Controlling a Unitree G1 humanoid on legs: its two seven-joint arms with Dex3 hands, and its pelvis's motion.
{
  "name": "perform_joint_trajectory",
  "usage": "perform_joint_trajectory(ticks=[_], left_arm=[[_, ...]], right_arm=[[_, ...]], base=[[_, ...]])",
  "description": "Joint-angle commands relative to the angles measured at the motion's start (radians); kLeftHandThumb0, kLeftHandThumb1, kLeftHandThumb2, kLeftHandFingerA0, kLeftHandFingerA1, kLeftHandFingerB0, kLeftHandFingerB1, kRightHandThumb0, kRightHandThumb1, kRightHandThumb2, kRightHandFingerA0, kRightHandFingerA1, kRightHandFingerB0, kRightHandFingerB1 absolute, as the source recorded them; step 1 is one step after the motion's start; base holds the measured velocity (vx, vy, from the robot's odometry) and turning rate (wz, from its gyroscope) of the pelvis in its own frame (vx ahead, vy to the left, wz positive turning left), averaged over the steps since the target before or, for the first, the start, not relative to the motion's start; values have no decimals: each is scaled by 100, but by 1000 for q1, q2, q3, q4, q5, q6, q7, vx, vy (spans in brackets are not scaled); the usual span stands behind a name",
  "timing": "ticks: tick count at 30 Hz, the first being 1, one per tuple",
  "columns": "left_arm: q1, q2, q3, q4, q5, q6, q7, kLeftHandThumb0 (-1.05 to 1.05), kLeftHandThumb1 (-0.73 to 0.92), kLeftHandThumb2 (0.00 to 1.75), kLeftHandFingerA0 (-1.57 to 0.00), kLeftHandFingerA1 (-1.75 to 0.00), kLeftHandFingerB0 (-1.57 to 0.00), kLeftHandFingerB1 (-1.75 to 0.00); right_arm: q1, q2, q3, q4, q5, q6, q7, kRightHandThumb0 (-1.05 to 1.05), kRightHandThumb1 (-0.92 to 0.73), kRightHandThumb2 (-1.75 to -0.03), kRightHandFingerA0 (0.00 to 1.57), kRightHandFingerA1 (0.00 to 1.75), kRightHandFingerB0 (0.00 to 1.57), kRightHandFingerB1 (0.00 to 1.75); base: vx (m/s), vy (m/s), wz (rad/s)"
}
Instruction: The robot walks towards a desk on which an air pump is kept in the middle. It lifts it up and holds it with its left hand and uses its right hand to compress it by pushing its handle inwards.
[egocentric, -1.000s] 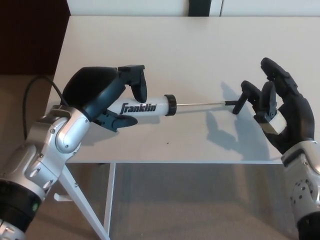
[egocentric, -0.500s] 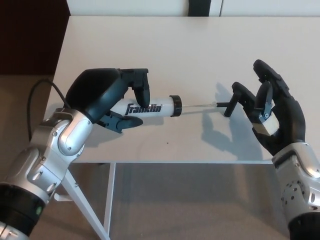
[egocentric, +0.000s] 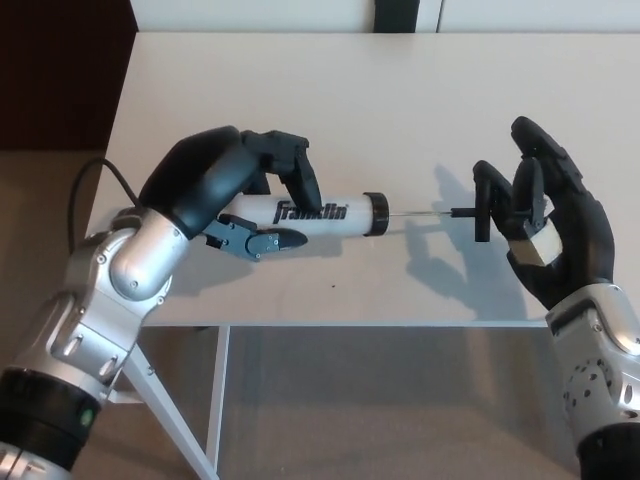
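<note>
1. White plastic forms the barrel of the air pump, which is lifted clear of the pale worktop and lies roughly level across the middle of the scene, its shadow on the surface below.
2. The left hand is wrapped around the left end of the barrel, fingers over the top and thumb underneath, so the pump is held there.
3. A thin metal rod runs right from the black collar to the black handle, and much of it is out.
4. The right hand is spread wide and holds nothing; its fingers stand just beside the handle, and I cannot tell whether they touch it.
5. Judging by its look, the pump is light and stiff, but the smooth barrel may twist or slip under a push.
6. The rod looks slender, so pressure is best put squarely on the handle, along the rod's line.
</note>
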Motion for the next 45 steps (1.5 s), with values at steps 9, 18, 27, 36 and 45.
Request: perform_joint_trajectory(ticks=[9, 18, 27, 36, 45], left_arm=[[34, -56, 119, -105, -401, 208, -350, -12, 75, 73, -111, -132, -86, -117], [23, -84, 122, -135, -400, 244, -353, -12, 77, 71, -110, -136, -82, -118], [9, -137, 88, -149, -351, 257, -303, -10, 75, 74, -107, -139, -83, -117], [-2, -200, 13, -94, -193, 263, -140, -11, 74, 70, -94, -143, -78, -118], [6, -270, -25, -86, -121, 304, -9, -19, 79, 66, -89, -144, -78, -104]], right_arm=[[-29, 14, -19, 20, 41, 26, -3, -36, -49, -109, 0, 47, 0, 47], [-29, 29, -26, 19, 56, 42, 6, -36, -48, -109, 0, 47, 0, 47], [10, 101, -28, -100, 137, 91, 18, -37, -46, -107, 0, 47, 0, 46], [75, 178, -8, -286, 188, 127, -25, -81, -91, -68, 22, 30, 18, 27], [100, 188, 14, -380, 168, 108, -86, -36, -48, -109, 0, 47, 0, 47]], base=[[0, 0, 0], [0, 0, 0], [0, 0, 0], [0, 0, 0], [0, 0, 0]])
